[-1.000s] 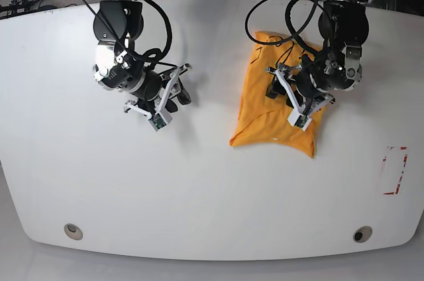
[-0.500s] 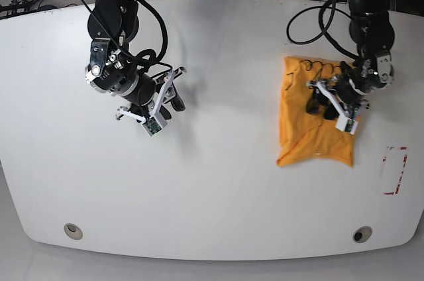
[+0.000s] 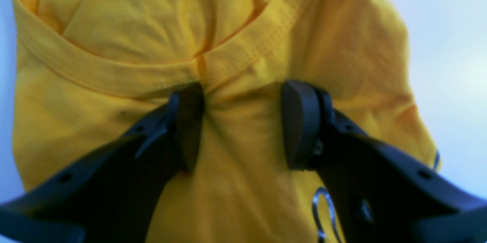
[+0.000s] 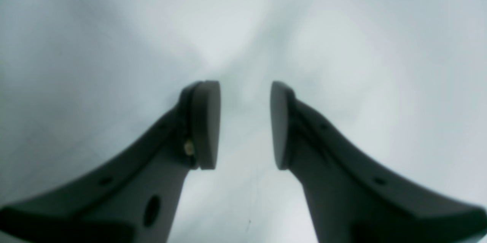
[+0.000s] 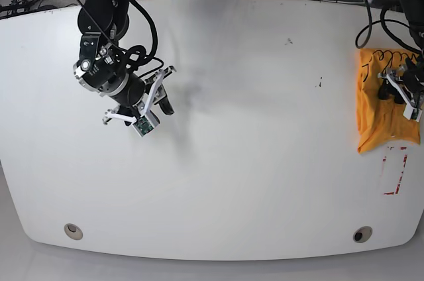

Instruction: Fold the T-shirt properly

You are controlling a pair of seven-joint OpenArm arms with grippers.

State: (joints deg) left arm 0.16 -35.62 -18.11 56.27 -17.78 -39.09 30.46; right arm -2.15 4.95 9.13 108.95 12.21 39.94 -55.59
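Observation:
The orange-yellow T-shirt (image 5: 372, 116) lies folded into a narrow bundle at the far right edge of the white table (image 5: 252, 162). My left gripper (image 5: 390, 93) sits on top of it. In the left wrist view its two dark fingers (image 3: 190, 121) press into the T-shirt (image 3: 133, 26) just below a hem, and a bunched fold fills the gap of the left gripper (image 3: 244, 91). My right gripper (image 5: 167, 89) hovers over bare table at the left. Seen from the right wrist, the right gripper (image 4: 243, 87) stands open with only the tabletop between its pads.
A red dashed rectangle (image 5: 395, 169) is marked on the table just below the shirt. Two round holes (image 5: 73, 231) (image 5: 362, 234) sit near the front edge. Small dark marks (image 5: 289, 41) dot the back. Cables hang behind the table's far edge.
The left gripper has dragged the shirt from the table's middle right to its far right edge. The right arm has drifted a little to the left.

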